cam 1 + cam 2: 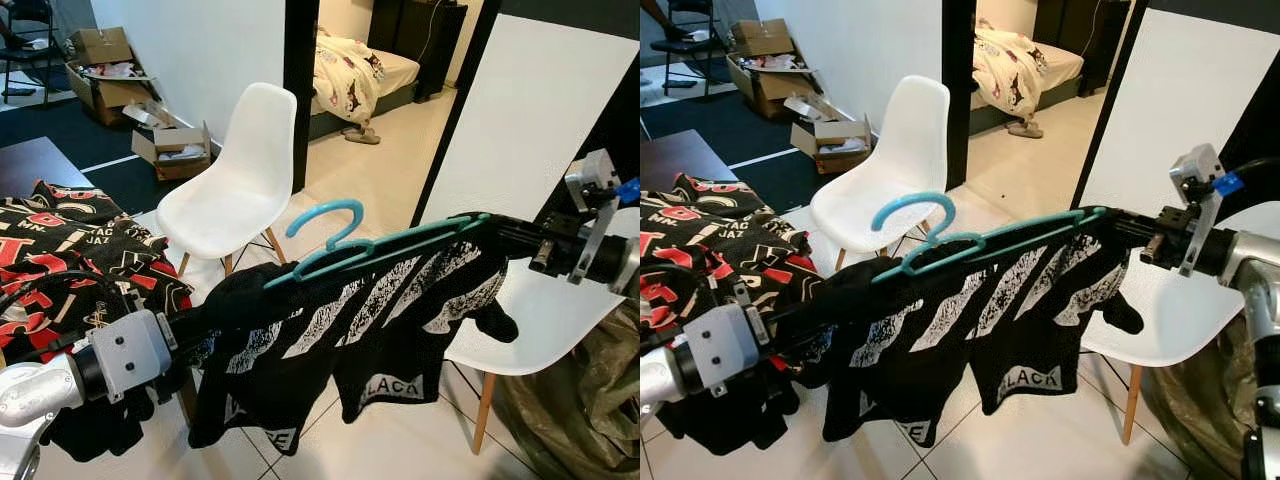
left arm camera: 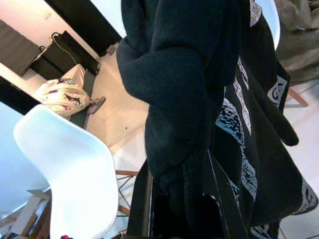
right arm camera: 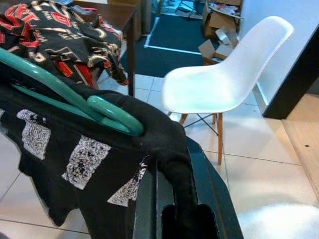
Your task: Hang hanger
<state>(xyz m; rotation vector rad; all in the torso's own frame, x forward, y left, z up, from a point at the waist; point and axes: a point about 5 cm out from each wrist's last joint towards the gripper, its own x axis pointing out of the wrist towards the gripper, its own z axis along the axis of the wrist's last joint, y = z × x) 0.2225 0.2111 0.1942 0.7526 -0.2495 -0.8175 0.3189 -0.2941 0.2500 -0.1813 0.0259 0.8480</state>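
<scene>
A teal hanger [image 1: 385, 243] is held tilted in the air, its right end higher, with its hook [image 1: 325, 215] pointing up. A black shirt [image 1: 380, 320] with white stripes hangs from it. My left gripper [image 1: 225, 305] is at the lower left, its fingers buried in the shirt's sleeve; in the left wrist view the black fabric [image 2: 174, 99] runs down between them. My right gripper [image 1: 495, 232] comes in from the right and is shut on the shirt's other shoulder at the hanger's end [image 3: 107, 112], with fabric pinched between its fingers [image 3: 199, 169].
A white chair [image 1: 235, 190] stands behind the shirt, and another [image 1: 545, 320] is under my right arm. A dark table [image 1: 30, 160] on the left carries red-and-black patterned cloth [image 1: 70, 250]. Cardboard boxes [image 1: 175, 150] lie at the back left. A doorway opens onto a bed [image 1: 350, 70].
</scene>
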